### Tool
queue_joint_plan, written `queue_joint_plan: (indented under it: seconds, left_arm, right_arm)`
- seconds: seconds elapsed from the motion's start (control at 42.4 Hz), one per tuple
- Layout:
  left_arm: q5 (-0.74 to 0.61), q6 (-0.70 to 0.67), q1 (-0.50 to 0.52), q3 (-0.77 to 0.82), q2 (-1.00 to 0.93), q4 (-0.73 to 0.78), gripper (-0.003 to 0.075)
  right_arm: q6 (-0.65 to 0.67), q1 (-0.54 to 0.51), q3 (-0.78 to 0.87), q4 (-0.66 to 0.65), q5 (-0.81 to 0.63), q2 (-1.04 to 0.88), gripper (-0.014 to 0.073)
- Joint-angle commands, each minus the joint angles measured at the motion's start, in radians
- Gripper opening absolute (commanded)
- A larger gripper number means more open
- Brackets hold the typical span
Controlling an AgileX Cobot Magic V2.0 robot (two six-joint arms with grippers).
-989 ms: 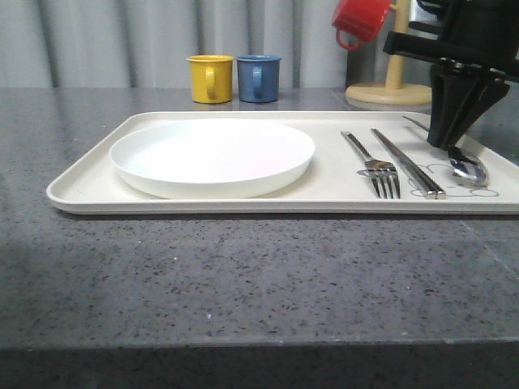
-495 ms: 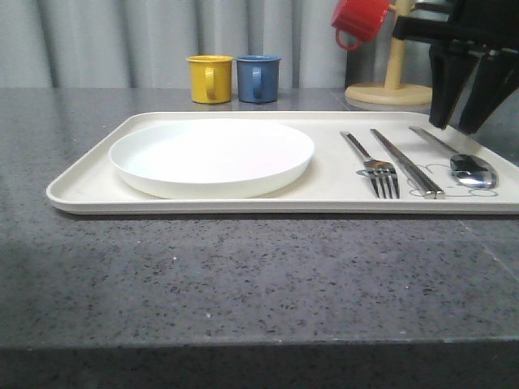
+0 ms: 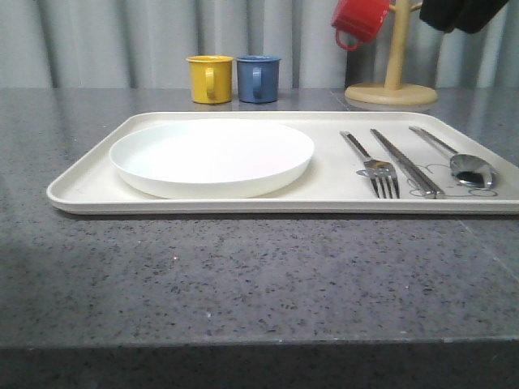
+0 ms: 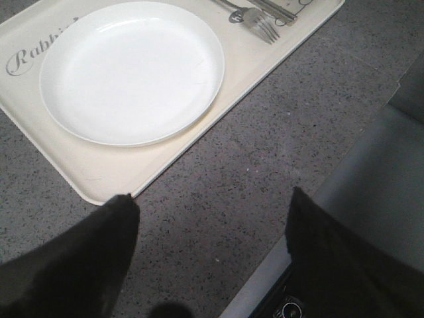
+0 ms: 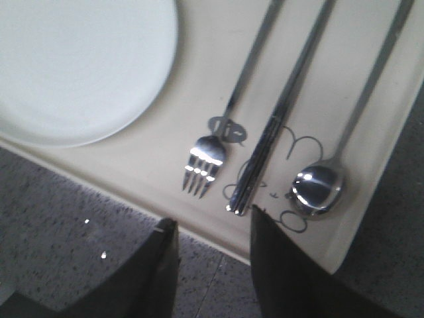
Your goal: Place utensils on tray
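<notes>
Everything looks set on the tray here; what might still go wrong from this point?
Two things to watch. The shiny silver metal spoon lies near the right rim of the large cream rectangular tray, so a nudge might slide it against the rim. The right gripper, jaws open, hangs just past the tray's near edge by the flat silver chopsticks; a low move forward might knock the tray or them out of line.
</notes>
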Motion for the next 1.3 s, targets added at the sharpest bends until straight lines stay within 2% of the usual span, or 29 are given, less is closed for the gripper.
queue_joint_plan:
  seconds: [0.0,0.236,0.589,0.801,1.06,1.131,1.272]
  left_arm:
    - [-0.067,-0.011,-0.009,-0.025,-0.004,0.002,0.0471]
    - [-0.067,-0.011,-0.009,-0.025,-0.004,0.002,0.0471]
    - [-0.067,-0.011,-0.009,-0.025,-0.004,0.002,0.0471]
    - [-0.067,-0.011,-0.009,-0.025,-0.004,0.002,0.0471]
    - [-0.067,-0.011,-0.009,-0.025,-0.004,0.001,0.0462]
    - [-0.067,-0.011,-0.009,-0.025,-0.004,0.001,0.0424]
    - [-0.067,-0.011,-0.009,-0.025,-0.004,0.001,0.0293]
  right_arm:
    - [-0.057,0.044,0.047,-0.010,-0.092,-0.117,0.0304]
    - [-0.059,0.088,0.253,-0.014,-0.188,-0.374,0.0304]
    - [-0.050,0.088,0.480,-0.053,-0.209,-0.755,0.0304]
    - [-0.050,0.088,0.524,-0.066,-0.211,-0.873,0.0304]
    - [-0.050,0.088,0.525,-0.090,-0.217,-0.888,0.0301]
    - [-0.050,0.088,0.525,-0.090,-0.219,-0.888,0.0264]
    - [-0.050,0.088,0.525,-0.090,-0.227,-0.888,0.0079]
